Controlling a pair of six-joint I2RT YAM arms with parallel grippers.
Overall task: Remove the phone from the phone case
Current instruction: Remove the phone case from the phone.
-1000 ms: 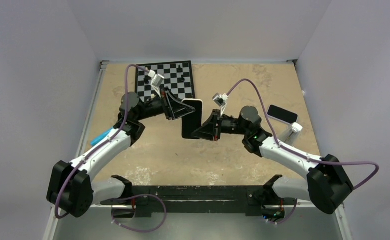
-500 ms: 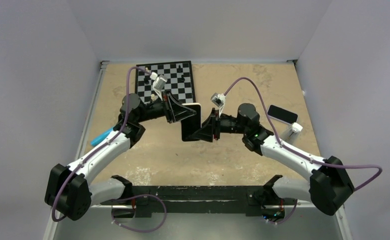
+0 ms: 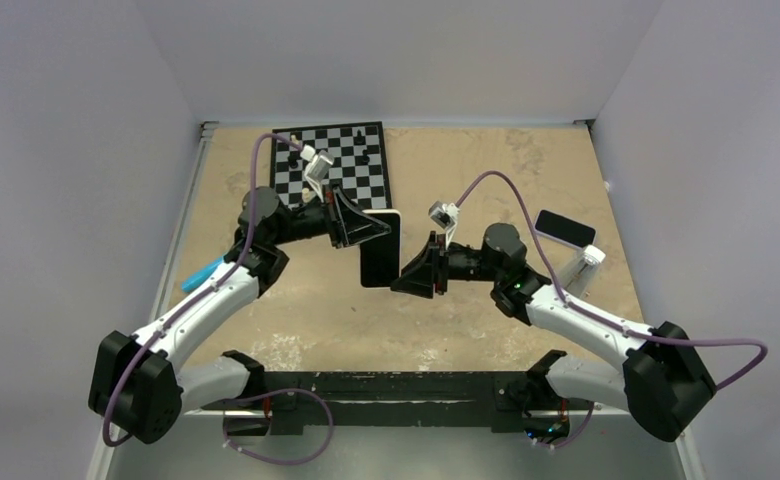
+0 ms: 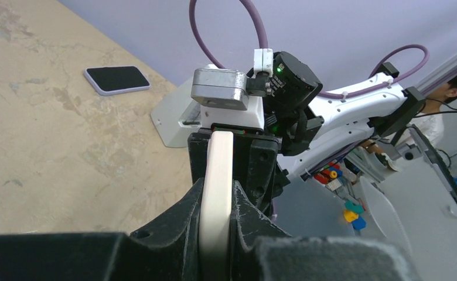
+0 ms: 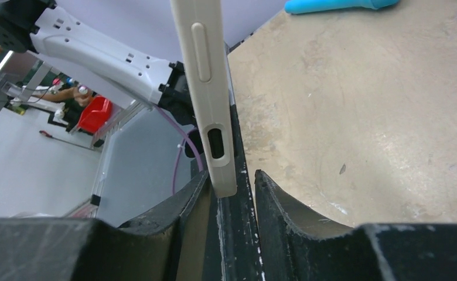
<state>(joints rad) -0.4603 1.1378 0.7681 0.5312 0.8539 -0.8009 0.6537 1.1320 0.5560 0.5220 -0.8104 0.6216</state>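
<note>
Left end effector clenched on cream phone case, right end effector open at black phone's lower edge, I see both aloft over worktop.

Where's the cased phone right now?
In the top view the cased phone is held up at mid-table, clamped by the left hand on its left, with the right hand open on its right, just nearer than the chessboard.

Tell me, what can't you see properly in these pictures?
Chess pieces: top view, too small to name.
Blue thing: right wrist view, cut off by the top edge.
Phone in phone case: top view, left end effector and right end effector cover the edges, so how far out it is can't be told.
</note>
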